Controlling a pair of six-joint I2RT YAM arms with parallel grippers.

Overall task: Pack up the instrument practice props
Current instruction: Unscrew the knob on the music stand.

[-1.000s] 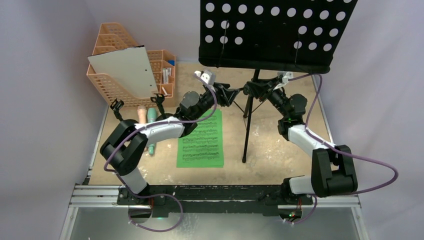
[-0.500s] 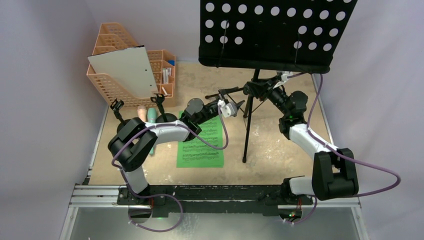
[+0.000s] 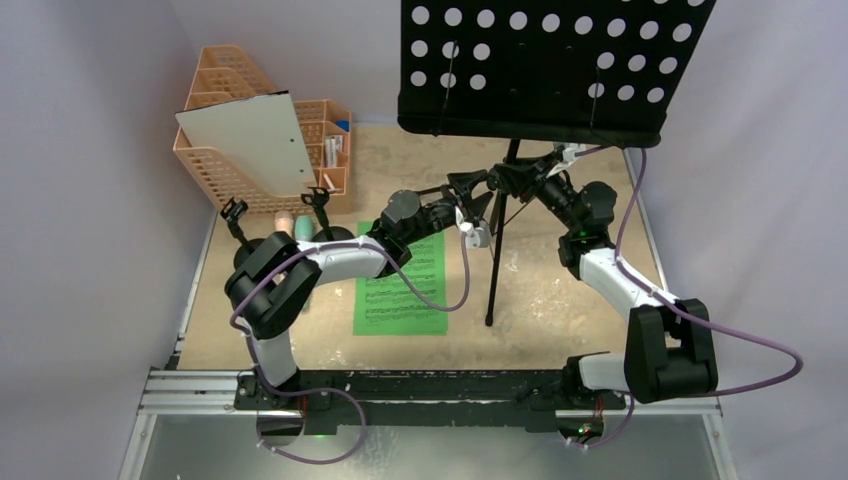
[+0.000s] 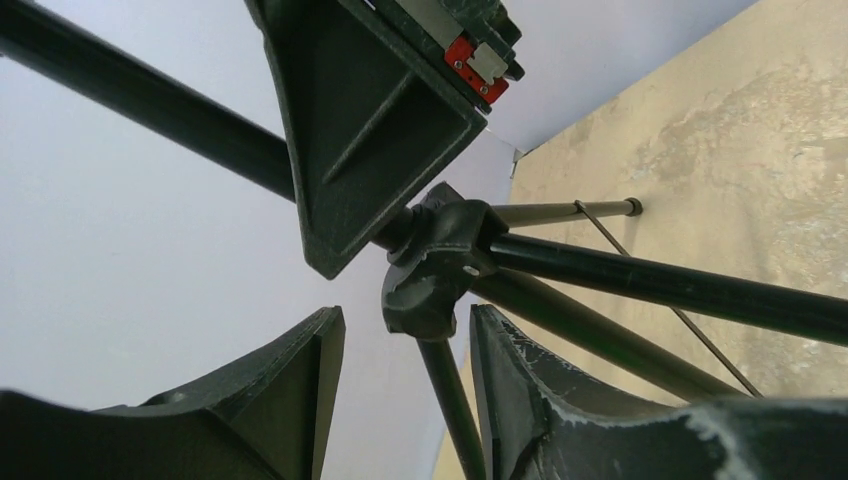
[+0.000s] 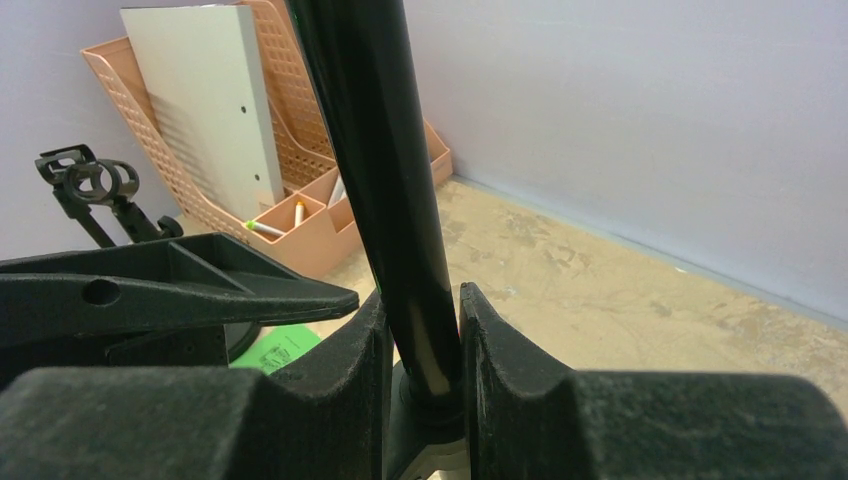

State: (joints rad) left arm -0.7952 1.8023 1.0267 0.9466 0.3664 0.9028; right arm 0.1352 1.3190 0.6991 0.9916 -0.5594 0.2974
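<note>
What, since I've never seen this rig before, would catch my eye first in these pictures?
The big black hole-punched music desk fills the top of the overhead view. The right arm's fingers clamp its pole, while the left arm's fingers gape open at the tripod hub. A bright green sheet-music page lies flat at table centre.
</note>
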